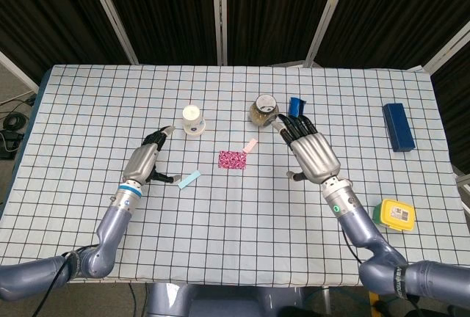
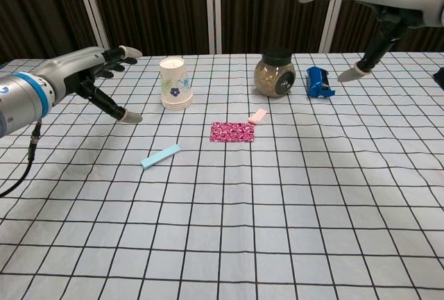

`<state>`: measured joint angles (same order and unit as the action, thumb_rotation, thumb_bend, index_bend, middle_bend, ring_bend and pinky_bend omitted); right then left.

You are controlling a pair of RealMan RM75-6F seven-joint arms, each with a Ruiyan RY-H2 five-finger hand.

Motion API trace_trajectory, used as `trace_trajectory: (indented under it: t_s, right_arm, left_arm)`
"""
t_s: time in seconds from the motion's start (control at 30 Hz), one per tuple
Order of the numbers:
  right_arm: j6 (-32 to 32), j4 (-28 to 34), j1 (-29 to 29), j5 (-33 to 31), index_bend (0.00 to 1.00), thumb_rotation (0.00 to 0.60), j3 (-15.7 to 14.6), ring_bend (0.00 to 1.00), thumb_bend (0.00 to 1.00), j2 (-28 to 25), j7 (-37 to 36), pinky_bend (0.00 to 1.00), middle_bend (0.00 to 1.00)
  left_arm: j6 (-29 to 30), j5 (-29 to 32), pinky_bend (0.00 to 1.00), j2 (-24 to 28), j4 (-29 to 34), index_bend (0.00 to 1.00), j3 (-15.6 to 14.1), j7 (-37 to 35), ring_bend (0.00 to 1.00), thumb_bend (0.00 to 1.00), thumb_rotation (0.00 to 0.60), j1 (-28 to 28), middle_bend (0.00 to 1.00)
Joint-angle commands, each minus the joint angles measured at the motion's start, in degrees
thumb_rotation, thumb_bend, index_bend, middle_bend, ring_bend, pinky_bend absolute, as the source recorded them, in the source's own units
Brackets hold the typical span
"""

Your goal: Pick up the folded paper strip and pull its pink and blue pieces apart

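Separately, flat blue strip (image 2: 160,155) and short pink strip (image 2: 257,115) on checkered cloth (image 2: 277,203).

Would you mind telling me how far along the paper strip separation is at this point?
It looks finished. The blue piece lies alone on the table, well apart from the pink piece, which rests beside the patterned pink card. The left hand and the right hand are open, holding nothing. Nothing appears left to do.

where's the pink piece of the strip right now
The pink piece lies flat on the table, just off the right end of the patterned magenta card and in front of the glass jar; neither hand touches it.
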<state>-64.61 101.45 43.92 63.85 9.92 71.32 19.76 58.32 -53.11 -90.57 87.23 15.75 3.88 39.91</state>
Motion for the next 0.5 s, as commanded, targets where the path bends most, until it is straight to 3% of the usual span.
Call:
trace_trajectory:
  t_s: [0.03,0.33,0.5]
  right_arm:
    - [-3.3,1.2,-3.4,3.6,0.00,0.600,-1.5,0.00,0.00,-3.1,-2.0,0.00,0.00]
    - [-13.7,-1.2,-14.6,12.5,0.00,0.600,-5.7,0.00,0.00,-11.9,-10.0,0.00,0.00]
    - [-18.3,-4.2,-19.8,16.4,0.00,0.600,-8.4,0.00,0.00,-12.9,-10.5,0.00,0.00]
  left_arm:
    - [2.4,-3.1,0.00,2.6,1.6,0.00,-0.9,-1.1,0.00,0.00,0.600,-2.2,0.00]
    - [13.3,-10.4,0.00,12.4,5.1,0.00,-3.9,1.6,0.00,0.00,0.600,-9.7,0.00]
    - [18.9,-13.6,0.00,19.2,10.2,0.00,-7.4,2.8,0.00,0.00,0.600,-15.6,0.00]
